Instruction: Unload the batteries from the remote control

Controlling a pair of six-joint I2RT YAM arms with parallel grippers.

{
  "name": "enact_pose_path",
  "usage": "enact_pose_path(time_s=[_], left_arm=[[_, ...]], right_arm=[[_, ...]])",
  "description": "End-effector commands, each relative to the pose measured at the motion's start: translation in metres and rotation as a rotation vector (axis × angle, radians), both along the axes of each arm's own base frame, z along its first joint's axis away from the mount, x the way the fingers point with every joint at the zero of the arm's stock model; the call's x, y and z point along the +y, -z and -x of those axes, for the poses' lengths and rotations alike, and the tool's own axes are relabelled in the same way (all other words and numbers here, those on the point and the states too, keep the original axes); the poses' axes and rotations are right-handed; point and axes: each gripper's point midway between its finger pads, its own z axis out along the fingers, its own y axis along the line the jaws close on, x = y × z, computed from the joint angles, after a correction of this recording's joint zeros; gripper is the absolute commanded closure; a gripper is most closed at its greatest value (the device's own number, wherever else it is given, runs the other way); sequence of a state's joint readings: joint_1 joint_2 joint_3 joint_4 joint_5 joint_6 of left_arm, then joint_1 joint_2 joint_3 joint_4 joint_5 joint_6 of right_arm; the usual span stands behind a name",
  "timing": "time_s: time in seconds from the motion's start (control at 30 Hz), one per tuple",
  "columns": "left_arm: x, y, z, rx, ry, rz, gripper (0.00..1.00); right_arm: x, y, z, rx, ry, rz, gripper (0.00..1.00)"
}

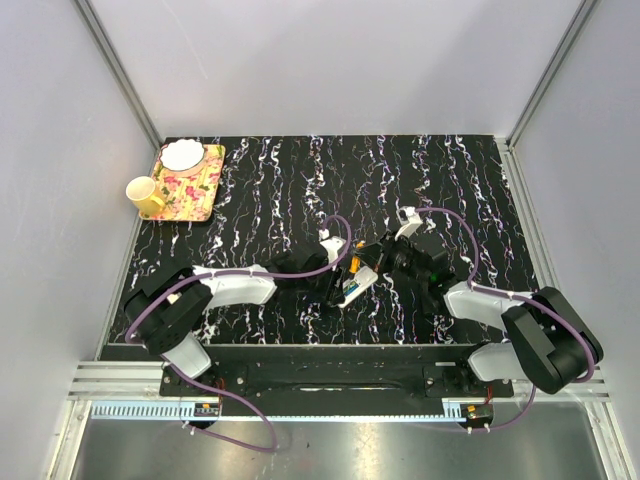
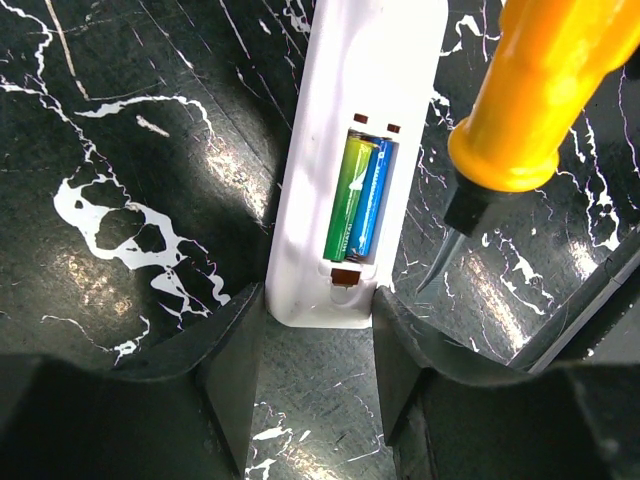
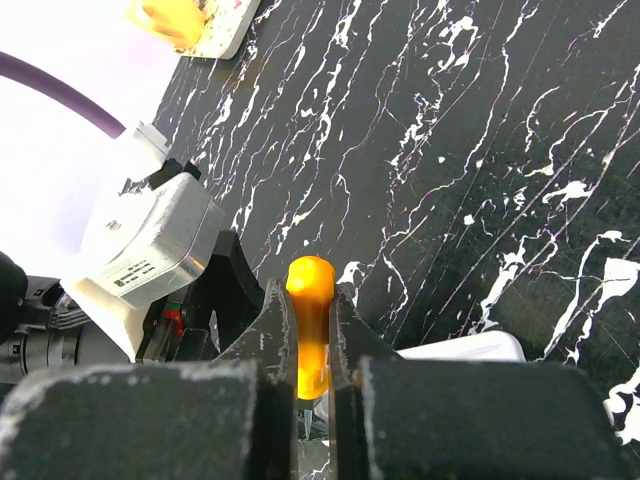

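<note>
The white remote control [image 2: 350, 90] lies back-up on the black marbled table with its battery bay uncovered. Two batteries [image 2: 357, 198], one green and one blue, lie side by side in the bay. My left gripper [image 2: 318, 300] is shut on the remote's near end, one finger against each side. My right gripper [image 3: 310, 300] is shut on an orange-handled tool [image 3: 311, 325]. In the left wrist view the tool [image 2: 530, 90] hangs just right of the remote, its dark pointed tip [image 2: 440, 262] over the table beside the bay. From above, both grippers meet at the remote [image 1: 355, 285].
A flowered tray [image 1: 195, 190] with a white bowl [image 1: 182, 155] sits at the far left corner, with a yellow mug [image 1: 146, 196] beside it. Grey walls close in the table on three sides. The left arm's purple cable [image 1: 335, 225] arches over the middle.
</note>
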State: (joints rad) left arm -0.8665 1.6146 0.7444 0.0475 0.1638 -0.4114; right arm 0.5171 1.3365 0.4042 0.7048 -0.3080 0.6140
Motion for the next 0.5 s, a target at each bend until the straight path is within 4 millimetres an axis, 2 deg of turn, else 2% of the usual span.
enact_pose_path(time_s=[0.0, 0.03, 0.17, 0.33, 0.47], left_arm=[[0.027, 0.023, 0.006, 0.028, -0.029, -0.12, 0.59], [0.025, 0.018, 0.006, 0.014, -0.026, -0.103, 0.49], [0.021, 0.001, 0.003, -0.053, -0.008, -0.038, 0.3], [0.016, -0.02, 0.002, -0.16, 0.035, 0.048, 0.23], [0.015, -0.022, -0.001, -0.226, 0.074, 0.039, 0.23]], right_arm=[[0.003, -0.013, -0.004, -0.055, -0.009, 0.002, 1.0], [0.003, -0.013, -0.004, -0.058, -0.009, 0.007, 1.0], [0.0, -0.023, -0.007, -0.089, 0.006, 0.01, 1.0], [-0.003, -0.03, -0.011, -0.123, 0.026, 0.033, 1.0], [-0.008, -0.027, -0.016, -0.142, 0.059, 0.05, 1.0]])
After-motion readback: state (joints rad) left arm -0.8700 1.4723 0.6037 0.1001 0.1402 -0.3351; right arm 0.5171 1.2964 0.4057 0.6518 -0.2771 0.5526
